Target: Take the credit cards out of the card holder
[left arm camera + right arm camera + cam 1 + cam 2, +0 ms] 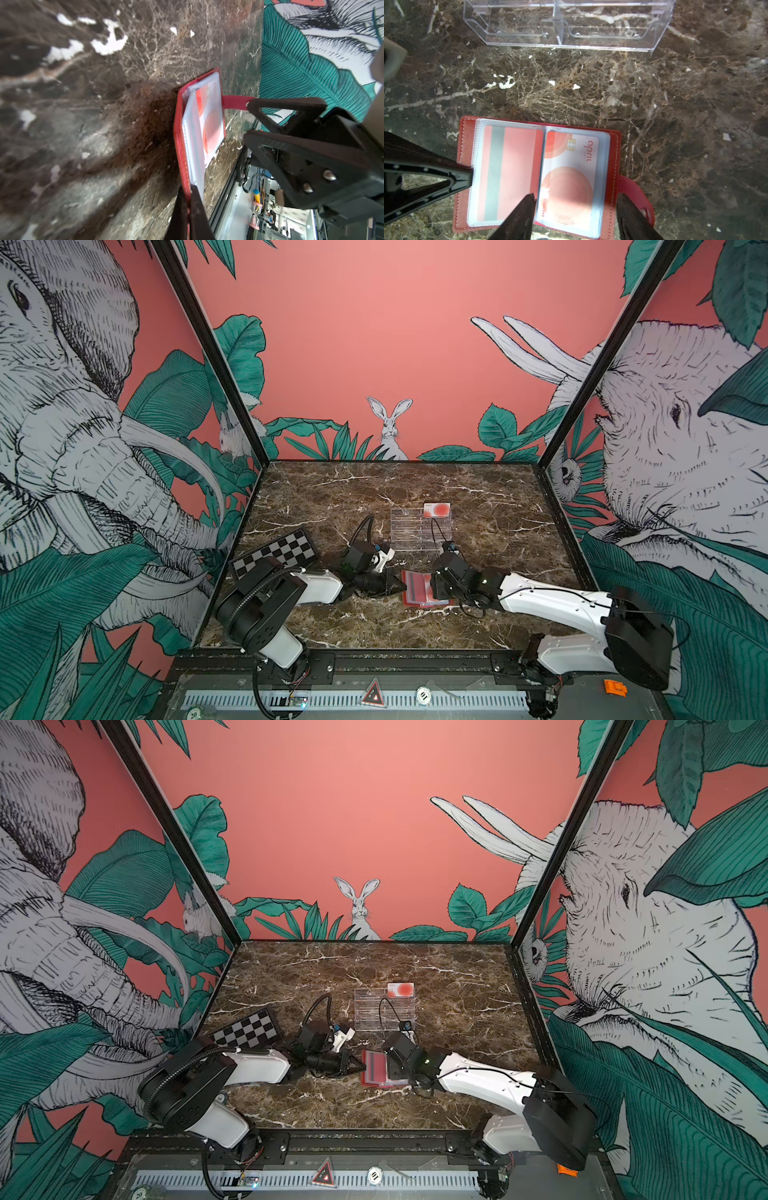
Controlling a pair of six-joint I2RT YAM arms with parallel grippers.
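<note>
Tabletop, entries left to right.

1. Board (274, 551): chequered, at the left side of the table (498, 497), well apart from the work.
2. Left claw (188, 193): pressed together on the left cover rim of the holder (466, 141), with a strip of red showing between its fingers. Judged to be pinning the holder down.
3. Holder: red, lay open and flat like a book, front of centre, between the two claws. Its spine ran away from the robot toward the stand (571, 27).
4. Striped card (512, 172): in the left leaf's clear sleeve, long axis along the spine.
5. White card (571, 166): in the right leaf's sleeve, long axis also along the spine, directly under the right claw. Bluish layers beneath it could not be told apart, nor could the edge on which the sleeve opened.
6. Right claw (576, 196): spread, holding nothing. One finger stood by the spine and the other beside the tab (635, 193), so the white card's short width lay between them. Judged the nearer arm for this card; the coming move would turn on closing across that width and drawing along the spine.
7. Stand: clear, just beyond the holder, bare marble between. A shelved card (436, 510) stood in its rear right slot.
8. Room: open to the right and front; the left side was taken by the left claw.
</note>
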